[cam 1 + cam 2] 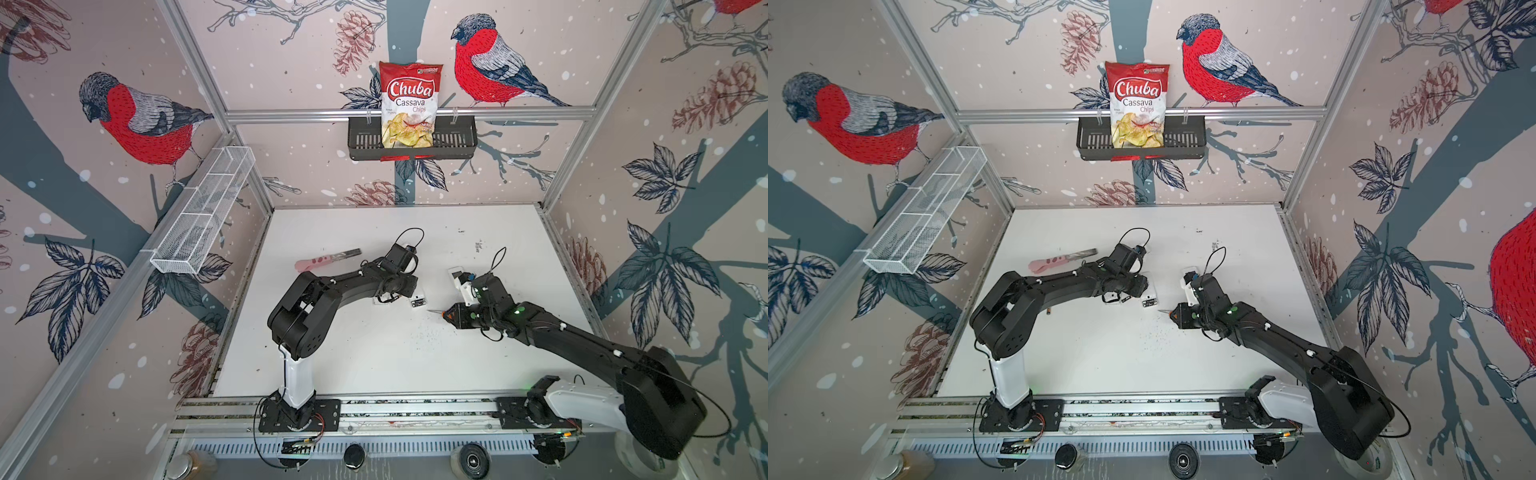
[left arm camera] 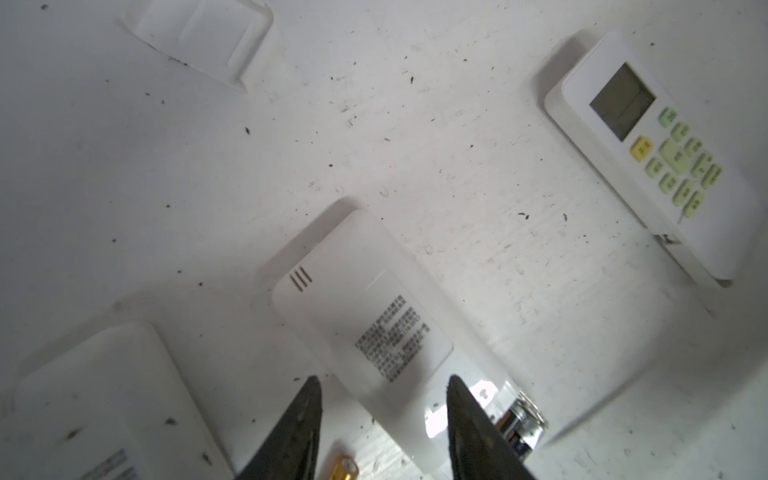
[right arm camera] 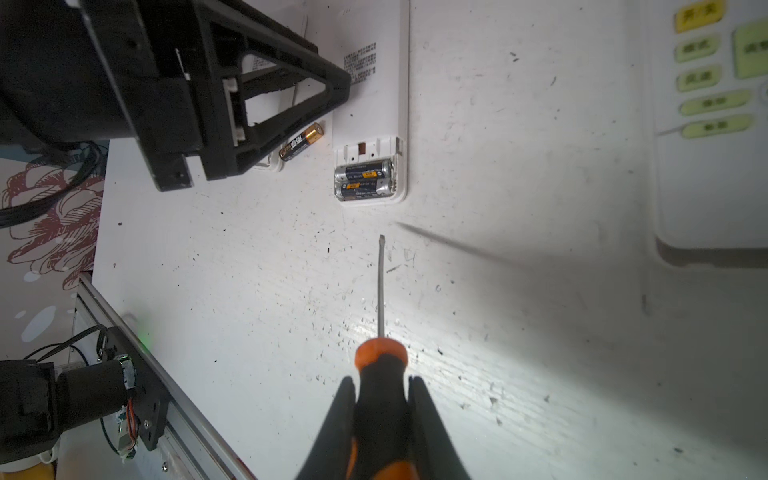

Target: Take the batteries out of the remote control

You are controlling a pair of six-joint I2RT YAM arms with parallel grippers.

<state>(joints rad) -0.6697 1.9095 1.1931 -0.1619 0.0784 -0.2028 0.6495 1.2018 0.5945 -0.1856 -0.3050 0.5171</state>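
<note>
2 batteries (image 3: 363,179) lie in the remote (image 3: 386,104) bay, mid-worktop (image 3: 519,340), long axes crosswise to the screwdriver (image 3: 380,286). right claw (image 3: 381,381) clamps its handle, tip aimed at them, just short. left claw (image 2: 383,379) over remote, jaws apart, empty.

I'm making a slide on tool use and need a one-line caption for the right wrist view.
Right gripper clamps an orange-handled screwdriver, tip aimed at two batteries in the open remote; one loose battery beside it.

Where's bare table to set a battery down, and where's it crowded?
Widest bare patch: the near table, just ahead of the front rail. Also the far strip behind the pink-handled knife. Crowded: mid-table, where the open remote, a loose battery, the screwdriver and the left gripper sit close together.
</note>
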